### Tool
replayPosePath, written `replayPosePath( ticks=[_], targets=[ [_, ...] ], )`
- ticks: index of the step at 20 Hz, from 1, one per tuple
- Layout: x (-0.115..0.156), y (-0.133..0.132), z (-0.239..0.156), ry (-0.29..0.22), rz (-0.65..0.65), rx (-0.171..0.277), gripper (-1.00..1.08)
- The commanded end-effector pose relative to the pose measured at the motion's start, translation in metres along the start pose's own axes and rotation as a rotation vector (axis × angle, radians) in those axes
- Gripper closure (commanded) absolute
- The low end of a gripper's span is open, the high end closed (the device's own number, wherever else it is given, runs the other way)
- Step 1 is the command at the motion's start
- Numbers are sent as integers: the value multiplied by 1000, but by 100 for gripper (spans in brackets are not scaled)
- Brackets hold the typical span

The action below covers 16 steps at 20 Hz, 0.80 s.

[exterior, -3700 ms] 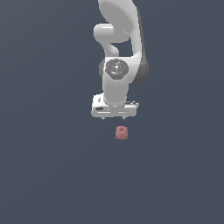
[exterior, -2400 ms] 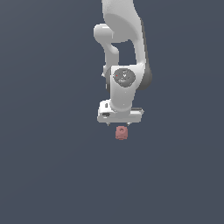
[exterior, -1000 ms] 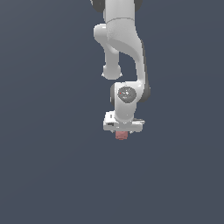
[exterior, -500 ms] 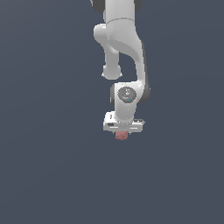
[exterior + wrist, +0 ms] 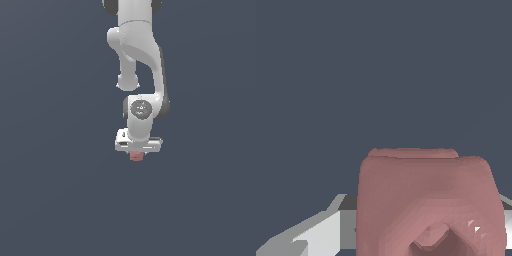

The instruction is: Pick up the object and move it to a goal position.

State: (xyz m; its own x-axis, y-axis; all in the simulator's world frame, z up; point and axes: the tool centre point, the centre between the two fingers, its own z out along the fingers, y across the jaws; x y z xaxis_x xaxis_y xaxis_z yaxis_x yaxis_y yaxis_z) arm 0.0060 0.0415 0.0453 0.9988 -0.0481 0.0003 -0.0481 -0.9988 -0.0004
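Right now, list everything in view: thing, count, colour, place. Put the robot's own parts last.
Object: one, dull pinkish-red, blocky, directly under the white gripper in the exterior view, only its lower part showing; in the wrist view it fills the foreground, with a recessed mark on its face.
Surface: one, plain dark grey-blue, filling the background of both views.
Arm: one, white with dark joints, coming down from the top of the exterior view.
Gripper: one, white, at the arm's lower end, right over the object; light grey finger parts show beside the object in the wrist view. It is closed on the object.
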Motion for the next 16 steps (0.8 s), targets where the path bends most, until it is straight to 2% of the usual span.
replayPosePath(
  ticks=[1, 16],
  targets=[
    [8, 11, -4, 1, 1, 0, 108],
    [78, 99, -38, 0, 1, 0, 108]
  ],
)
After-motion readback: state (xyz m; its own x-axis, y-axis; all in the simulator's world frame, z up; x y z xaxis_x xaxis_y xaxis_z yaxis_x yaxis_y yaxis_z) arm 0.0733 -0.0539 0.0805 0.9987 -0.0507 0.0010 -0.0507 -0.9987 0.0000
